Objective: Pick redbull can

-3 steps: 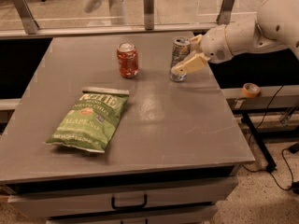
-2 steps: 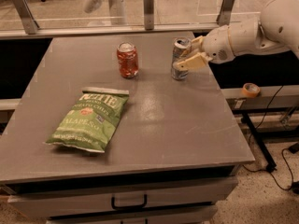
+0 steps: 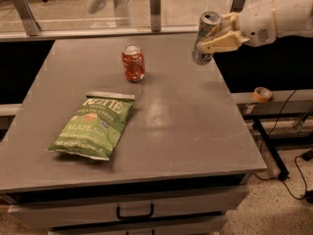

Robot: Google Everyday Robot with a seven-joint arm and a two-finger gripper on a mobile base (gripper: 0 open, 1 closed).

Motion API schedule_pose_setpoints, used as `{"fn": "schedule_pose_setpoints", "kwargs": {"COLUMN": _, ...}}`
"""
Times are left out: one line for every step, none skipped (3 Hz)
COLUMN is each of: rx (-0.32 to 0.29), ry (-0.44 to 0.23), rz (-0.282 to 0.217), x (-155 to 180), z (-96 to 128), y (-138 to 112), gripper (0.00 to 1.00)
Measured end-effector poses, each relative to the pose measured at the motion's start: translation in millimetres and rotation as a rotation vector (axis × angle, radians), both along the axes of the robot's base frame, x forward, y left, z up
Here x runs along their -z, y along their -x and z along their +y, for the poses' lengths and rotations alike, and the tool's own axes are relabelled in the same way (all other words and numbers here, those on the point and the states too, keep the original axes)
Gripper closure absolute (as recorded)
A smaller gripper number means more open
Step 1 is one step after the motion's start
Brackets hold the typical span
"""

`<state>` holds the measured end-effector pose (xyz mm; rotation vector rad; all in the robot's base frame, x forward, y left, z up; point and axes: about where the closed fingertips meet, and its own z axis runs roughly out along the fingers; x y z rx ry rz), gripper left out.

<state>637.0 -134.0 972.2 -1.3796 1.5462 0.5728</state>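
The redbull can (image 3: 205, 33) is a tall slim silver can with a dented body. It hangs tilted in the air above the far right part of the grey table (image 3: 186, 126). My gripper (image 3: 217, 39) comes in from the right on a white arm and is shut on the can, with a cream finger (image 3: 220, 44) across its front. The can's base is clear of the table top.
A shorter red-orange can (image 3: 133, 62) stands upright at the table's far middle. A green chip bag (image 3: 93, 125) lies flat at the left front. A drawer handle (image 3: 135, 212) sits below the front edge. A tape roll (image 3: 262, 94) rests on a rail to the right.
My gripper has lifted the silver can off the table and carried it up and slightly right. The red-orange can and the chip bag have not moved.
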Motion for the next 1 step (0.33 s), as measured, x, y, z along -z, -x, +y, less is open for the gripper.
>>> {"fn": "schedule_pose_setpoints", "kwargs": {"rx": -0.016, "ry": 0.001, "rz": 0.002, "x": -1.6, "z": 2.2, "y": 2.9, "gripper": 1.0}}
